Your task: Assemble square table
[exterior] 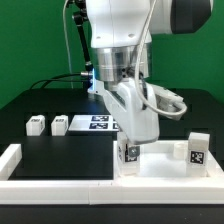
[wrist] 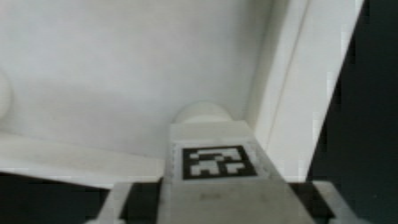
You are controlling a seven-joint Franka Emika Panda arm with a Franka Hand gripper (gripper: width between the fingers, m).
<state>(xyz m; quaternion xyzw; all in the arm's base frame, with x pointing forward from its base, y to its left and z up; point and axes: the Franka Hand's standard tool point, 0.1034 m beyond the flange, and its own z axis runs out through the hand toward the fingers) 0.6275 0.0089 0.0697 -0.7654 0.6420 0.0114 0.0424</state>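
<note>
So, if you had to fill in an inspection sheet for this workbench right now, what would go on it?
Surface: black table, with a white rail along its front edge.
Job's things: white square tabletop at the exterior view's right. A held leg sits in the gripper above it, and an upright leg stands by its right end. A spare leg and a second spare leg lie at the exterior view's left.
Clutter: nothing seen apart from the marker board.
Grippers: gripper closed on the held leg.
Cables: black cable behind the arm; grey cable looping by the wrist.
Surroundings: green backdrop.
</note>
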